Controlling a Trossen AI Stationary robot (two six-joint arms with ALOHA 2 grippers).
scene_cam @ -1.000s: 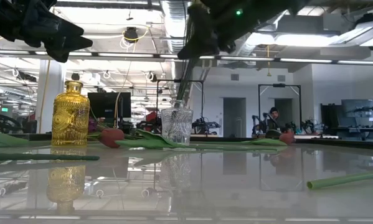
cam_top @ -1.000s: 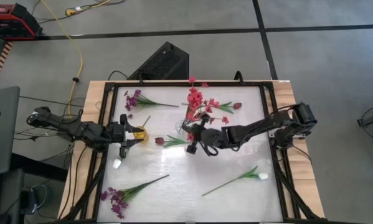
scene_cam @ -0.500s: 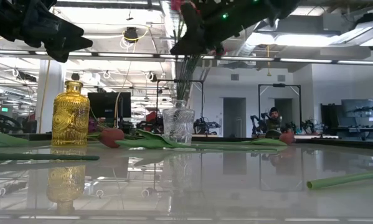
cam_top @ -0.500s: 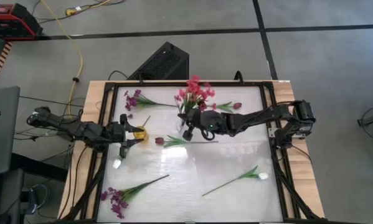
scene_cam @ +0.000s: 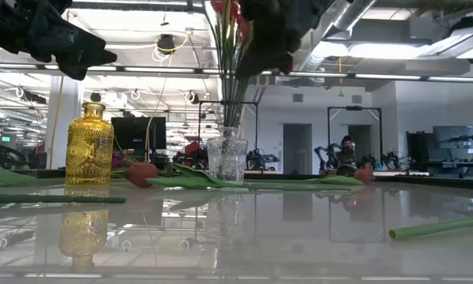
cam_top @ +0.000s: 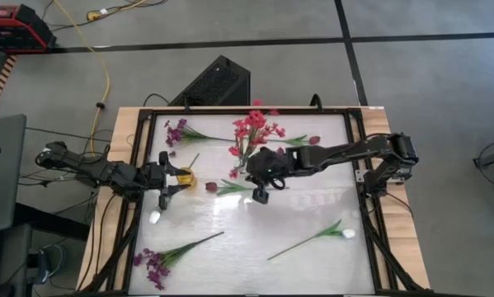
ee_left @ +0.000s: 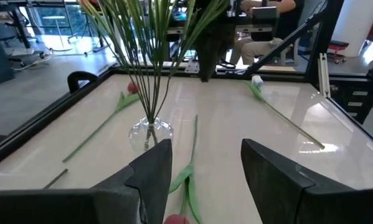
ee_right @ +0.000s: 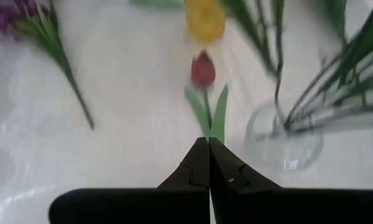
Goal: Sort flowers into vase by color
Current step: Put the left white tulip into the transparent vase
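A bunch of red-pink flowers (cam_top: pixel 255 128) stands upright with its stems in a clear glass vase (scene_cam: pixel 224 158), also seen in the left wrist view (ee_left: pixel 150 132). My right gripper (cam_top: pixel 261 195) is shut and hovers high over the stem of a maroon tulip (ee_right: pixel 203 70) that lies flat on the table; it touches nothing. My left gripper (ee_left: pixel 205 162) is open and waits beside the yellow vase (cam_top: pixel 185 176) at the table's left. Other sprigs lie flat: two purple ones (cam_top: pixel 176 132) (cam_top: pixel 152 264), two white ones (cam_top: pixel 344 233) and a maroon bud (cam_top: pixel 314 140).
The table has a glossy white top inside a black frame (cam_top: pixel 358 165). The yellow vase (scene_cam: pixel 89 142) stands toward the left and the clear vase near the middle. Free table surface lies toward the near edge between the purple and white sprigs.
My right gripper carried the red-pink bunch toward the far edge and tipped it upright over the clear vase. The bunch now stands in the vase by itself. The gripper has let go and drawn back toward the near edge, over the maroon tulip.
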